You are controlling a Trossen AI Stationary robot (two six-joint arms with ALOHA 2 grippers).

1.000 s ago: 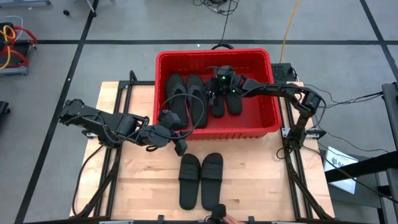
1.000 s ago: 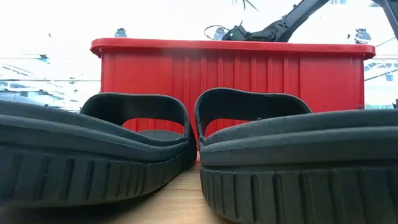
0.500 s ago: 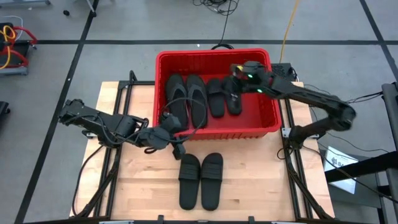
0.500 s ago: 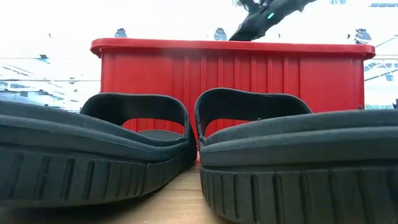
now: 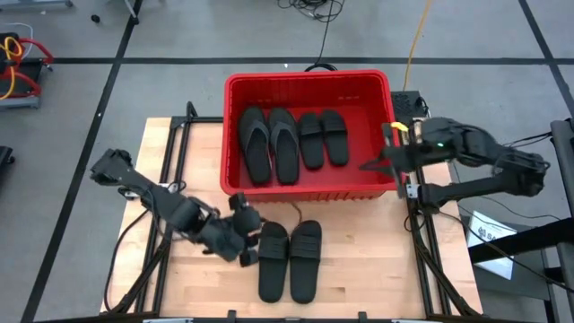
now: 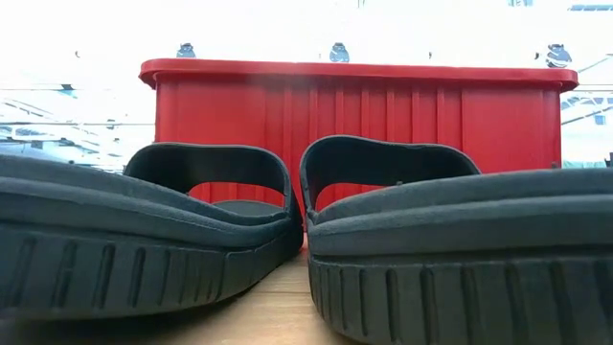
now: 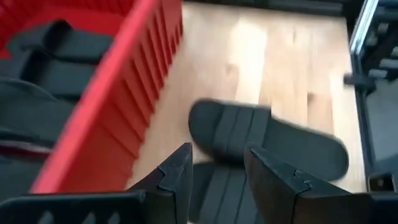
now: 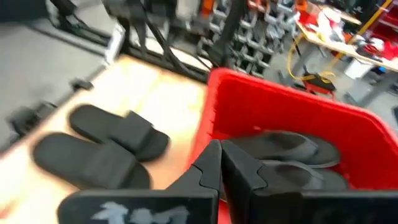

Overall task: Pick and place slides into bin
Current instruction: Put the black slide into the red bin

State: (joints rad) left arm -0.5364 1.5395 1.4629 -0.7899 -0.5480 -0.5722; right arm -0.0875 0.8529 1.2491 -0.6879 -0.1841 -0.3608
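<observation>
Four black slides are lying inside the red bin (image 5: 308, 83): a long thong-style pair (image 5: 267, 144) on one side and a shorter wide-strap pair (image 5: 322, 138) beside it. Two more wide-strap slides (image 5: 291, 259) are sitting side by side on the tabletop (image 5: 377, 260), just in front of the bin's near wall, toes pointing toward it.

The left claw (image 5: 248, 236) is hanging well above the tabletop, just beside the nearer of the two slides, on the side away from its partner. In the left wrist view its two fingers (image 7: 177, 171) are standing apart with a clear gap, nothing between them, and the pair of slides is showing just beyond.

The right claw (image 5: 387, 158) is waiting out at the bin's right-hand wall, above the rim. Its fingers in the right wrist view are nearly together and holding nothing.

These slides are looking like moulded foam: thick ribbed soles, light, a little springy, and matte rather than slick. They should not be fragile. The sole looks too wide for an easy pinch across it, so the arched strap is looking like the better hold, one finger going under the band and one over it. Held by the strap, the slide will probably be dangling heel-down and swinging a bit, so clearing the bin's rim will need some height.
</observation>
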